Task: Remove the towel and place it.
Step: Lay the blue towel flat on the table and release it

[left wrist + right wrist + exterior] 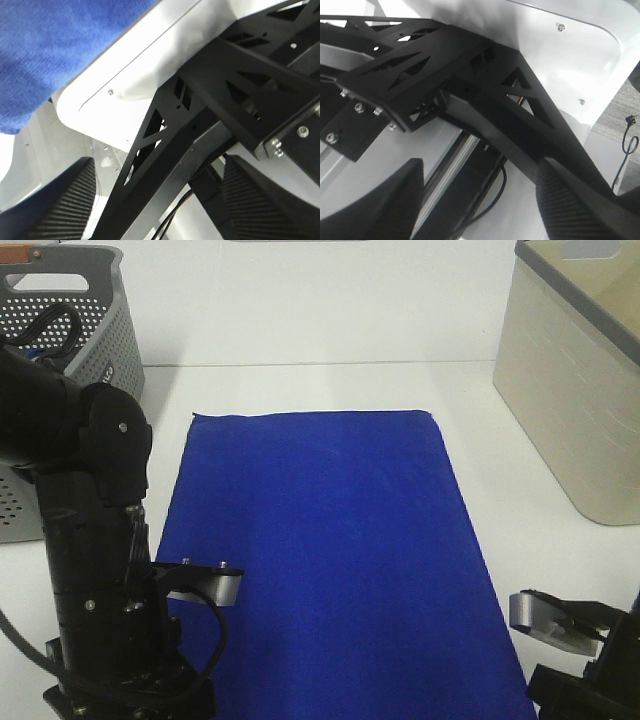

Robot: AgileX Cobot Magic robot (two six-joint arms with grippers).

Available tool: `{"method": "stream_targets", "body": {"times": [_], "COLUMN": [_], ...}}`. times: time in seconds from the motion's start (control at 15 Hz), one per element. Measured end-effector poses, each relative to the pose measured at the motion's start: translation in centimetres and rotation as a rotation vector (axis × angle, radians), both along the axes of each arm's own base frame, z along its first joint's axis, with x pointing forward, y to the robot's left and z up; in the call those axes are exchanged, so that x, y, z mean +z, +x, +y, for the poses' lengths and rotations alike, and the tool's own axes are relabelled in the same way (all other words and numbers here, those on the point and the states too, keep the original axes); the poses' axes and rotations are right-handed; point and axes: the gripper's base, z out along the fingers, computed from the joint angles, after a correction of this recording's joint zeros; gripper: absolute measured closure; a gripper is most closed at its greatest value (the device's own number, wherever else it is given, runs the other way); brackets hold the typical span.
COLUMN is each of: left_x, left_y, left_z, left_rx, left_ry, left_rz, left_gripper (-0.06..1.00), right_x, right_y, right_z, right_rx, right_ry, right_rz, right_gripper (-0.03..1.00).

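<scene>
A blue towel (330, 560) lies spread flat on the white table (320, 330), reaching from the middle to the front edge. In the left wrist view a corner of the towel (45, 55) shows hanging over the table's edge. My left gripper (155, 212) is open and empty, its fingers (50, 210) wide apart a little higher than the table top. My right gripper (470, 215) is also open and empty, its fingers (580, 210) apart, a little higher than the table top. The towel does not show in the right wrist view.
A grey perforated basket (95, 330) stands at the back left. A beige bin (580, 390) stands at the back right. My left arm (100, 570) stands folded at the front left beside the towel, and my right arm (575, 660) at the front right.
</scene>
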Motion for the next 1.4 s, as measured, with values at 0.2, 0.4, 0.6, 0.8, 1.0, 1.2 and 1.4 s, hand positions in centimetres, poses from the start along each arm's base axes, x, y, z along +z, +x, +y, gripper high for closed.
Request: {"method": "stream_targets", "body": {"times": [0.2, 0.4, 0.6, 0.8, 1.0, 1.2, 1.4], "left_x": [1.1, 2.8, 5.3, 8.6, 9.7, 10.3, 9.9], "left_y": [1.7, 4.6, 8.1, 13.0, 17.7, 22.6, 25.3], "left_z": [-0.3, -0.6, -0.5, 0.9, 1.0, -0.6, -1.7], "left_rx": [-0.082, -0.130, -0.048, 0.089, 0.156, 0.217, 0.302], "left_ry": [0.010, 0.061, 0.058, 0.035, 0.040, 0.034, 0.019], "left_rz": [-0.083, -0.234, -0.355, -0.499, -0.608, -0.734, -0.786], "left_gripper": [0.27, 0.26, 0.26, 0.26, 0.26, 0.24, 0.24], "right_x": [1.5, 4.3, 7.5, 11.5, 13.9, 13.7, 14.1], "right_y": [2.9, 6.8, 10.9, 14.6, 17.9, 23.9, 27.7], "right_z": [0.1, 0.4, 0.8, 1.0, 0.7, 0.6, 1.1], "right_rx": [0.071, 0.065, 0.034, 0.041, 0.035, -0.005, -0.037], "right_ry": [0.011, -0.023, -0.054, -0.071, -0.162, -0.274, -0.273], "right_rz": [-0.081, -0.259, -0.421, -0.619, -0.732, -0.802, -0.881], "right_gripper": [0.33, 0.33, 0.32, 0.25, 0.24, 0.23, 0.23]}}
